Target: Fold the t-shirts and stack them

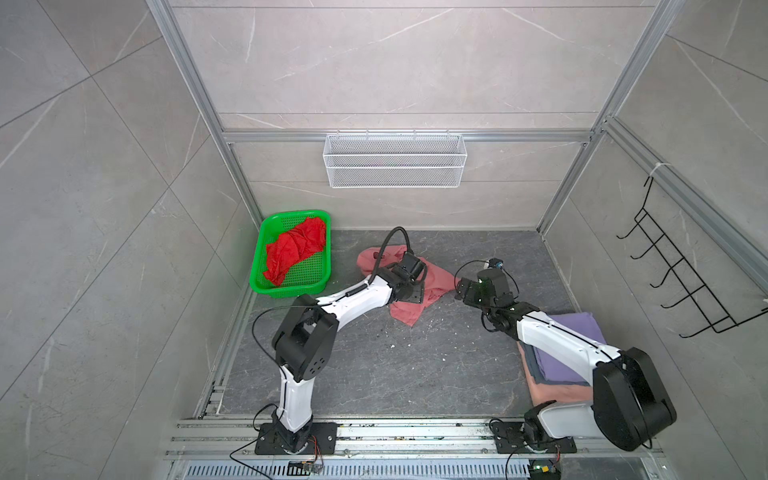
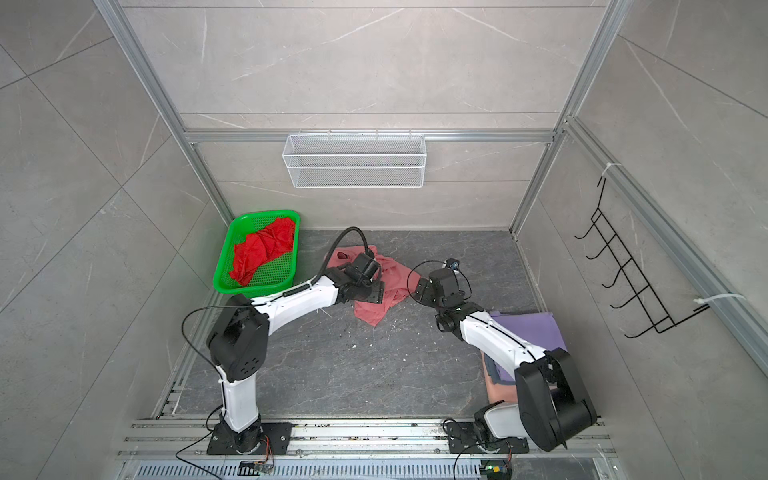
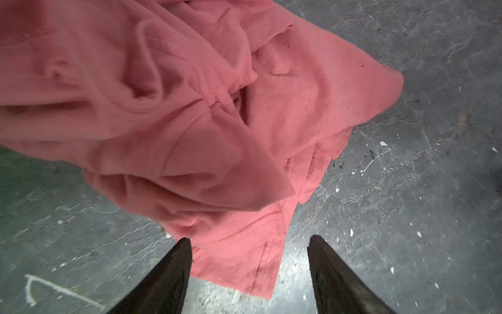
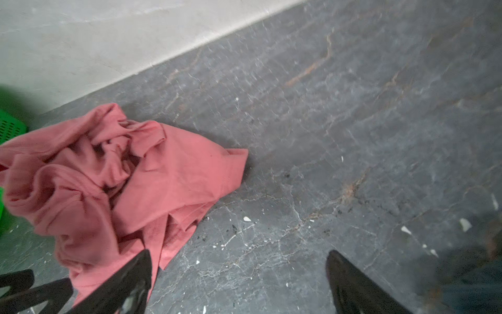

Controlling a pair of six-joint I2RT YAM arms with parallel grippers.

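Shirt: soft salmon-pink t-shirt (image 1: 436, 276), crumpled.
Tees: five; one bright red t-shirt (image 1: 297, 249), folded three-tee stack (image 1: 561, 370).
Your jaws: left gripper (image 3: 249, 238), right gripper (image 4: 239, 251) wide, empty.

1. Salmon-pink t-shirt (image 1: 438, 280): middle covered by left arm (image 1: 357, 297) in both top views. It runs off two edges of the left wrist view, where the far folds are blurred.
2. Folded stack (image 1: 561, 376): right arm (image 1: 561, 340) lies across it. Lavender t-shirt (image 1: 579, 328) on top, sliver of grey-blue t-shirt (image 1: 536, 370), peach t-shirt (image 1: 557, 392) beneath. Layer count cannot be told.
3. Left gripper (image 3: 249, 237), right gripper (image 4: 238, 251): fingers cut off by wrist-view edges.
4. Green basket (image 4: 9, 127): only a blurred corner shows in the right wrist view.
5. Dark shape (image 4: 467, 277), same view: too blurred to name.
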